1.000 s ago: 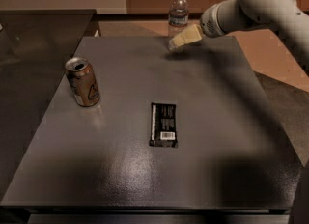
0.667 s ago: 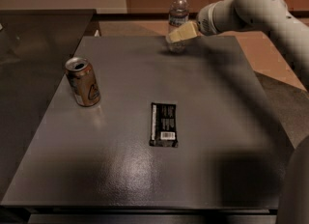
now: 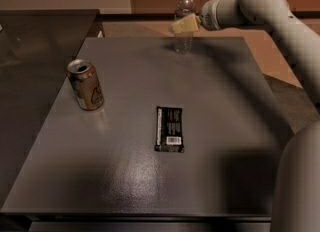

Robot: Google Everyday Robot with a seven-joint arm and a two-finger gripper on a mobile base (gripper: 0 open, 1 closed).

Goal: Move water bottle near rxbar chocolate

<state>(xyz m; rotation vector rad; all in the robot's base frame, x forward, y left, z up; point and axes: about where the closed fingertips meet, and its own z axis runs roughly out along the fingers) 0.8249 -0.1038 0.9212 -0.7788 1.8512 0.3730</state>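
Grey table (image 3: 230, 126), water bottle (image 3: 184, 7) at far edge, gripper (image 3: 181, 25) against it

camera: single view, raised above the near edge of the surface (image 3: 225, 126), tilted down, facing its far edge
gripper: gripper (image 3: 181, 25) at that far edge, by the water bottle (image 3: 183, 43), far from the lens

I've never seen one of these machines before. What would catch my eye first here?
The big pale arm reaches in from the right, with its tool right at the water bottle by the far edge of the table. Next comes the black rxbar chocolate, lying flat mid-table. A brown-gold can stands at the left.
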